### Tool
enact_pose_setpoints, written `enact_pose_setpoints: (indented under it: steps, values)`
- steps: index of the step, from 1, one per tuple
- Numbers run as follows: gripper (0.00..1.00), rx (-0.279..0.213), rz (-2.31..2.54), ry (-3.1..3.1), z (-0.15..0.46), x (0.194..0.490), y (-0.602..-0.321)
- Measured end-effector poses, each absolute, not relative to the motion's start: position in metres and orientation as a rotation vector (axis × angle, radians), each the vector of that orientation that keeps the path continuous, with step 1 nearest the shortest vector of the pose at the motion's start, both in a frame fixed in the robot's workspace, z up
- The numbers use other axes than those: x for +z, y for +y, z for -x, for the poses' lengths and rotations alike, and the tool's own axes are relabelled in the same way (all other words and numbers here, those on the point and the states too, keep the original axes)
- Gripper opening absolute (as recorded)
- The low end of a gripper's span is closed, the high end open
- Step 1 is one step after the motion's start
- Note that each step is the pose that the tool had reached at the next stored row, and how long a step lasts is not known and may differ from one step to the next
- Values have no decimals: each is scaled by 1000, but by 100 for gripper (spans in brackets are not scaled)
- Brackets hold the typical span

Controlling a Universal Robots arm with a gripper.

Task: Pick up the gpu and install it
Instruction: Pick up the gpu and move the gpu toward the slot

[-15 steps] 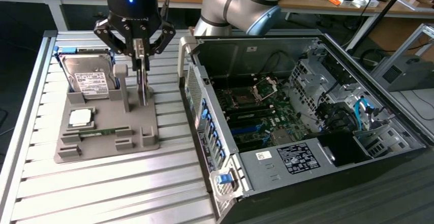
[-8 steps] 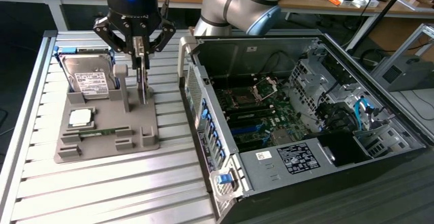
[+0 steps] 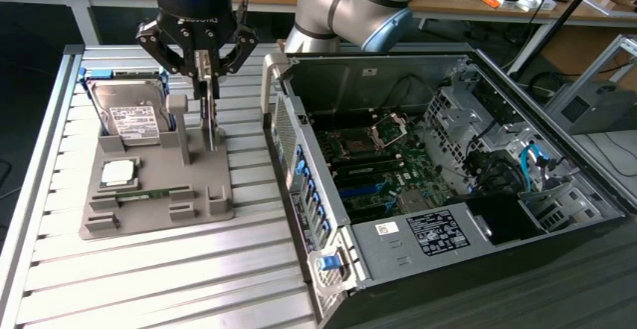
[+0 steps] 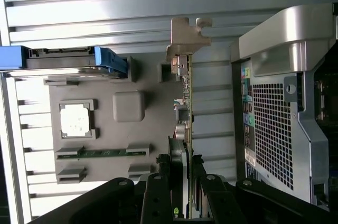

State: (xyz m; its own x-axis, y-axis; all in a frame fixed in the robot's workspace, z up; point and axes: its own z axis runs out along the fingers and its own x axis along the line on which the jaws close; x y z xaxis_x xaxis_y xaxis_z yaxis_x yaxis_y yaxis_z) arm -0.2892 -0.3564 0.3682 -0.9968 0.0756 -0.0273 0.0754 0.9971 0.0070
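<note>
Plan of the work area: a table of silvery metal slats is being shown with wooden-topped benches standing behind it and a dark floor lying at both sides. On the slats a grey holder is carrying a hard drive, a processor chip and a memory stick. Just beside it, on the exterior view's right, an open computer case is lying on its side. The graphics card is being kept upright in the air above the holder's case-side margin. Its long axis is being laid across the slats and parallel to the case wall, and its metal bracket is pointing toward the holder's hard-drive end. The gripper is being held directly above the card by the arm. Its jaws are partly closed, and the fingers are being pressed against both faces of the card's upper edge at the end opposite the bracket. The card's lower edge is hanging in the air above the holder.
</note>
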Motion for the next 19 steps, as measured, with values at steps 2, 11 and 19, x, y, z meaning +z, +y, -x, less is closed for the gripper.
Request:
enact_pose_setpoints:
  steps: [2,11,19]
  values:
    - [27,9,-118,3112,289,369,-356]
    - [27,9,-118,3112,289,374,-356]
    - [27,9,-118,3112,289,379,-356]
